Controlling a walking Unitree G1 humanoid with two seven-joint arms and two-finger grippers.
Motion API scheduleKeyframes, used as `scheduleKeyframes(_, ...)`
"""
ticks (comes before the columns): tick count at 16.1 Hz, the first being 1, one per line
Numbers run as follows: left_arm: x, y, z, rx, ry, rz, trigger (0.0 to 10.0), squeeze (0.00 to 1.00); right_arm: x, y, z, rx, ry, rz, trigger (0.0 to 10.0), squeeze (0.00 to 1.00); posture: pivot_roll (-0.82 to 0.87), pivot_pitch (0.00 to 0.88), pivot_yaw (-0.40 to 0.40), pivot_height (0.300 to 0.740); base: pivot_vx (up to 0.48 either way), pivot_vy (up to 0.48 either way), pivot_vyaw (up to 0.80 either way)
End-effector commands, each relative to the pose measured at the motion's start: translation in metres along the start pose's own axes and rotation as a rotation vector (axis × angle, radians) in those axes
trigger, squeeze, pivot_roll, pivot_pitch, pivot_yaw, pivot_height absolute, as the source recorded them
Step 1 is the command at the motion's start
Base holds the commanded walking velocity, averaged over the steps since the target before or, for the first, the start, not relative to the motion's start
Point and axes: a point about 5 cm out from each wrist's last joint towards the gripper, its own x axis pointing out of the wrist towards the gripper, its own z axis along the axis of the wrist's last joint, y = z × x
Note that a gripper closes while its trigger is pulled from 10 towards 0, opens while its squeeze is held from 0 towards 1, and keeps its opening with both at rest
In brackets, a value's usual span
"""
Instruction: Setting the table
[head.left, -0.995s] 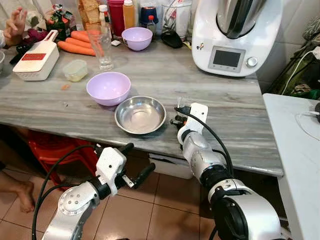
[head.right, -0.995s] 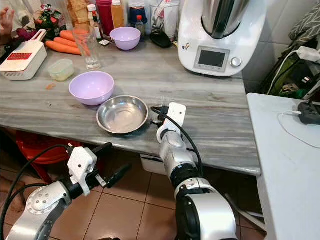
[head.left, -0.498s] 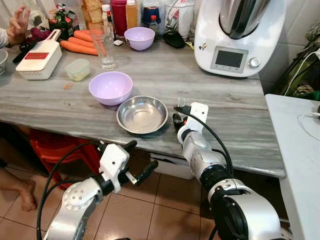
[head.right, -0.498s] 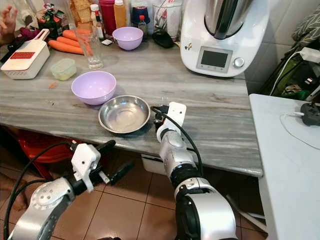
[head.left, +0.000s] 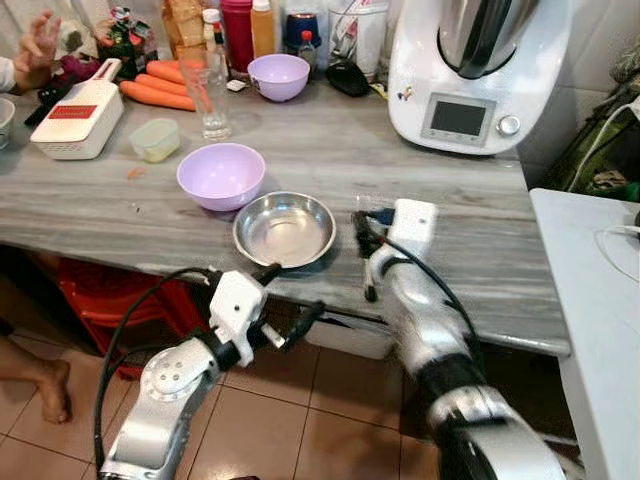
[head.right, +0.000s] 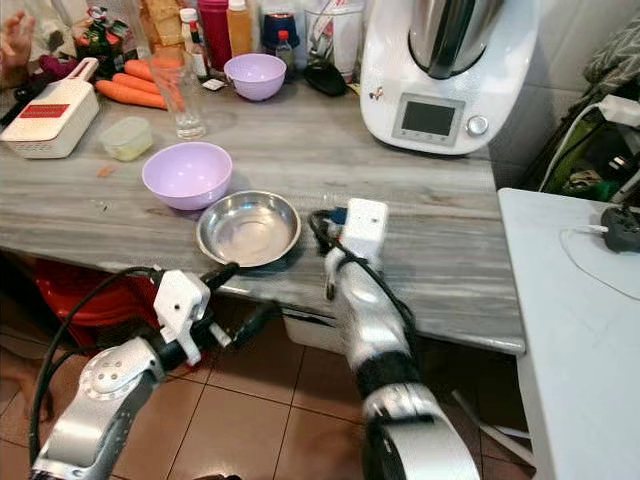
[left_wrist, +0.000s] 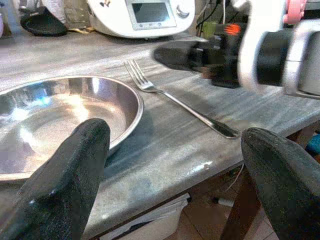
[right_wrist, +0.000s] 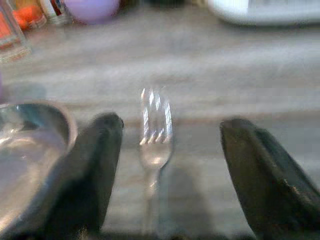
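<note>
Left wrist view: a fork (left_wrist: 175, 97) lies flat on the grey counter (head.left: 480, 215), just right of the steel bowl (head.left: 284, 228), tines toward the white kitchen machine (head.left: 470, 70). Right gripper (right_wrist: 165, 150) hovers over the fork, fingers spread wide, holding nothing; left gripper (head.left: 290, 300) is open wide just in front of the counter edge. No legible writing.

Fork and steel bowl near counter's front edge.

Fork (left_wrist: 175, 100): shiny metal, lying flat on grey marbled counter (head.left: 480, 220), tines toward 12 o'clock, handle toward 6, end near the edge. Just beside it at 9 o'clock, apart: steel bowl (head.left: 284, 229), round, shallow, upright. Lilac bowl (head.left: 220, 175) at steel bowl's 10 o'clock, rims close; touching or not unclear.
</note>
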Motion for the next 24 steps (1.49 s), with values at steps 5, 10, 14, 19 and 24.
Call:
scheduleKeyframes(5,0.002,-0.001,-0.004,-0.005,-0.003,0.031,10.0,0.00,-0.024,-0.026,-0.019,-0.076,0.083,-0.056,10.0,1.00,0.02,0.033,-0.039,0.740,0.000,0.000,0.00)
scheduleKeyframes(10,0.003,-0.002,-0.004,-0.020,-0.009,0.023,10.0,0.00,-0.031,-0.028,-0.027,-0.116,0.177,-0.028,10.0,1.00,0.02,0.032,-0.041,0.740,0.000,0.000,0.00)
scheduleKeyframes(14,-0.001,0.000,-0.006,-0.020,-0.001,0.022,10.0,0.00,-0.030,-0.024,-0.029,-0.132,0.225,0.014,10.0,1.00,0.02,0.039,-0.047,0.740,0.000,0.000,0.00)
scheduleKeyframes(19,-0.002,-0.003,-0.007,-0.027,0.006,0.006,10.0,0.00,-0.031,-0.016,-0.034,-0.129,0.261,0.056,10.0,1.00,0.02,0.044,-0.047,0.740,0.000,0.000,0.00)
scheduleKeyframes(24,-0.003,-0.003,-0.008,-0.026,0.013,0.000,10.0,0.00,-0.028,-0.005,-0.038,-0.111,0.284,0.092,10.0,1.00,0.02,0.048,-0.044,0.740,0.000,0.000,0.00)
